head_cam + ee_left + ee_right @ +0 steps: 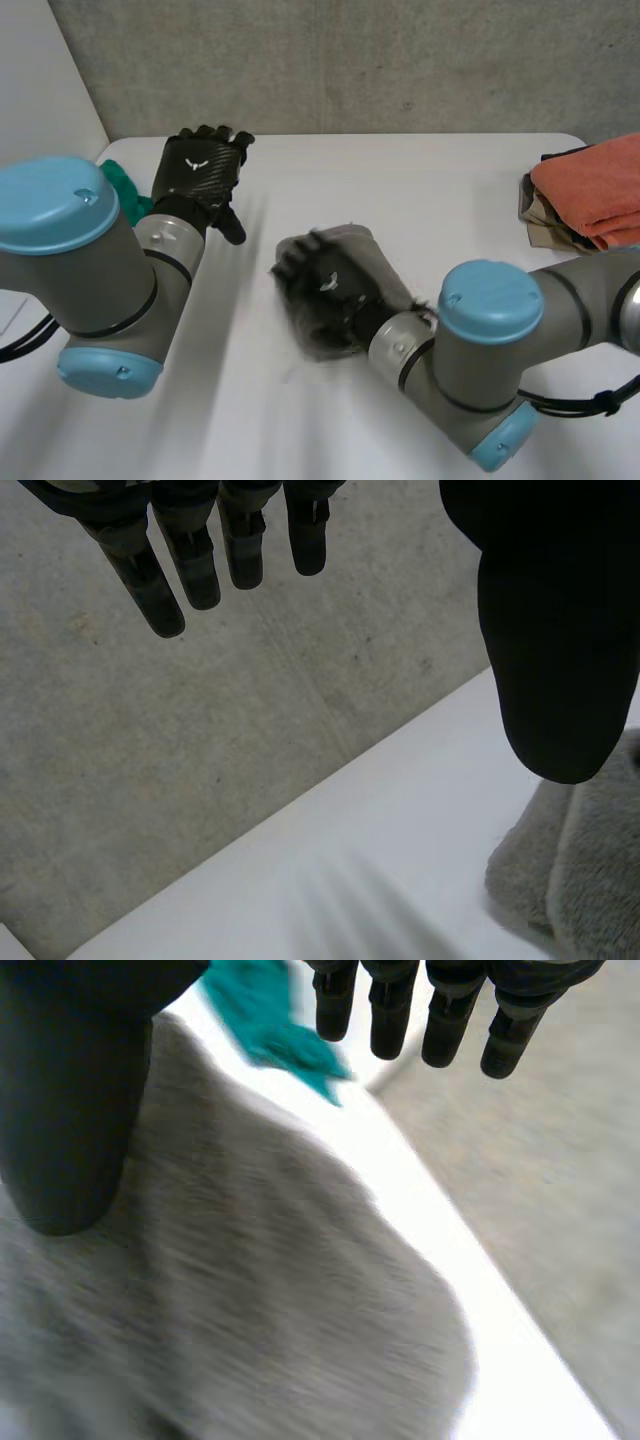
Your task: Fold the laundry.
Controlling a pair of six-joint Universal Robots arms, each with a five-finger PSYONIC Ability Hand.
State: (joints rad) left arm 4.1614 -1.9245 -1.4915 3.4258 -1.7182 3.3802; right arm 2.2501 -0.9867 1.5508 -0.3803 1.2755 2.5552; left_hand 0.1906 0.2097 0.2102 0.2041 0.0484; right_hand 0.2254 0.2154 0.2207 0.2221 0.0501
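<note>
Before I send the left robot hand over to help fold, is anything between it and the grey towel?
Nothing visible does: bare white table lies between the left robot hand and the grey towel. The right robot hand is over that towel. The green cloth sits beside the left arm.

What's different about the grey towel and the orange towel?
The grey towel is in the middle of the table, under the robot's right hand. The orange towel is at the table's right edge, with no hand near it. The grey towel lies straight on the table, but the orange towel rests on top of a tan cloth. Both are soft towels on the same white table.
</note>
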